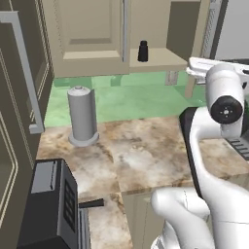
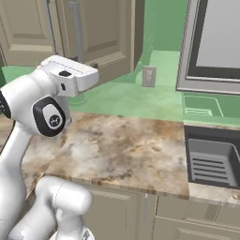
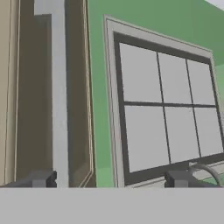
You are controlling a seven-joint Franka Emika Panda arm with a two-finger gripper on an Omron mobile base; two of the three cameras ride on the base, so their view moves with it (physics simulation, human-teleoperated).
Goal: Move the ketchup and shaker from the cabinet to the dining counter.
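shaker (image 1: 142,51) upright on cabinet (image 1: 92,36) shelf, taper up.

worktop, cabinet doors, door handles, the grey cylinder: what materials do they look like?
Worktop: polished marble by its look, mottled brown-beige veining. Cabinet doors: tan painted wood or laminate, matte, recessed panels, no grain visible. Door handle: brushed metal, probably; flat silver-grey bar. Grey cylinder: metal or plastic; its uniform grey and soft shading leave that open.
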